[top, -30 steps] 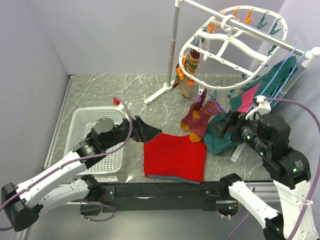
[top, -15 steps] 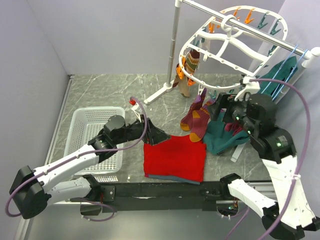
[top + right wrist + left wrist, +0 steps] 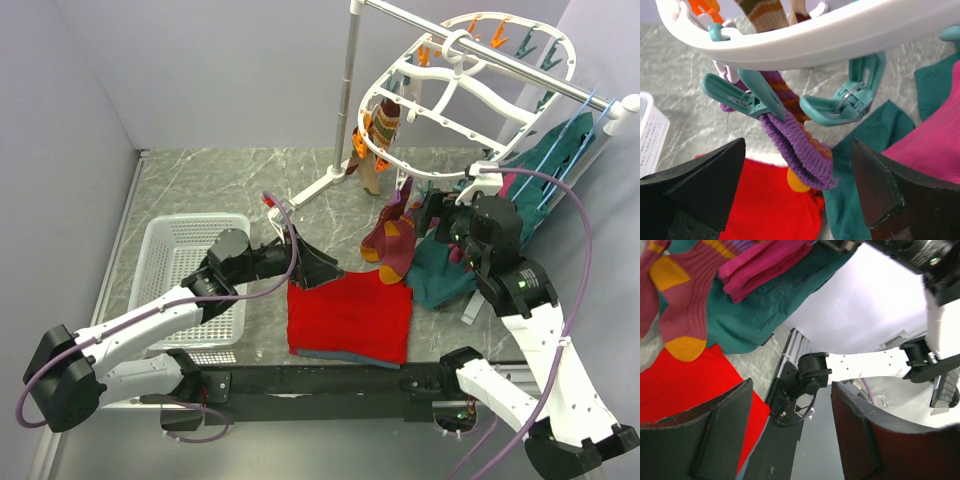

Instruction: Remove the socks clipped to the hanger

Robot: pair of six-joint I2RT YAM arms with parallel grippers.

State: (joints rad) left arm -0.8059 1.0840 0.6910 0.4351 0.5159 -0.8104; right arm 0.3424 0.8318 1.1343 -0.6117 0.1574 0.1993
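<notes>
Under the near rim of the hanger (image 3: 805,44), the right gripper (image 3: 797,150) stands with its jaws spread wide and nothing between them. The cuff of a maroon-purple sock (image 3: 802,155) hangs just ahead of it, pinched in a teal clip (image 3: 747,97). A tan-brown striped sock (image 3: 383,125) is clipped at the far left of the frame.

Risks, as judged:
- The hanger only hangs from the rail (image 3: 400,16) by its hook. A straight downward pull on a sock that is clipped would likely tilt or swing the whole frame, or lift it off the rail.
- The teal garment (image 3: 445,275) with its pink fold lies just beside the sock. A wide closing could catch that cloth too.
- The cuff looks doubled, so a shallow pinch may take one layer only and slip.
- An empty clip (image 3: 845,102) dangles just beside the loaded one, and a finger could snag it.
- The left gripper (image 3: 791,390) is open and empty, high over the far left corner of the red cloth (image 3: 350,315). It is well apart from the hanger, so nothing steadies the frame.

Room and surface: plain lavender walls (image 3: 220,70) enclose the cell. The table (image 3: 220,185) is grey marble-patterned and looks smooth. The red cloth lies flat on it near the front edge, with the white slotted basket (image 3: 200,218) to its left.
</notes>
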